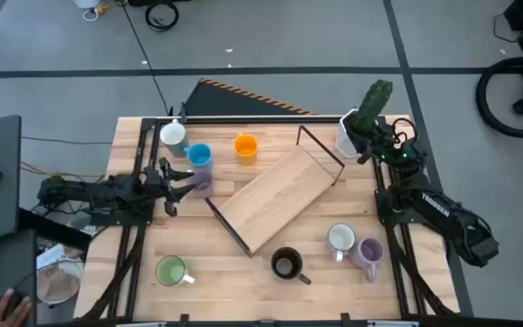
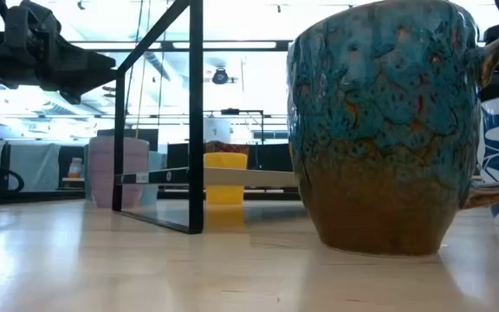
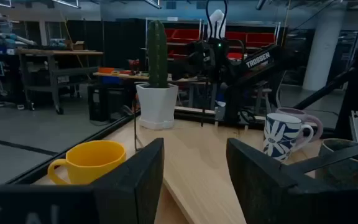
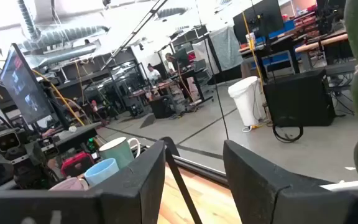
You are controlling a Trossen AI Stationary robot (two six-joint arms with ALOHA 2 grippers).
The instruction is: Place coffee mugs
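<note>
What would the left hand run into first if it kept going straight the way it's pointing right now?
Probably the wooden shelf board. The left hand, open and empty, points across the table, and the wrist view shows the board running ahead between its fingers. The orange mug sits just off that line, though depth is hard to judge.

Wooden table [image 1: 271, 282], pale slats, sat on grey floor. Black wire-frame rack [image 1: 275, 195] with wooden shelf board lay diagonal at table centre. Cactus [image 1: 376, 98] in white faceted pot [image 1: 347, 136] stood at far right corner of table. Black-and-orange striped panel [image 1: 248, 97] ran along far edge. Black cable [image 1: 145, 56] trailed across floor beyond table. Coiled black hose [image 1: 507, 95] at right of floor. White bin [image 4: 248, 99] stood in room behind.
</note>
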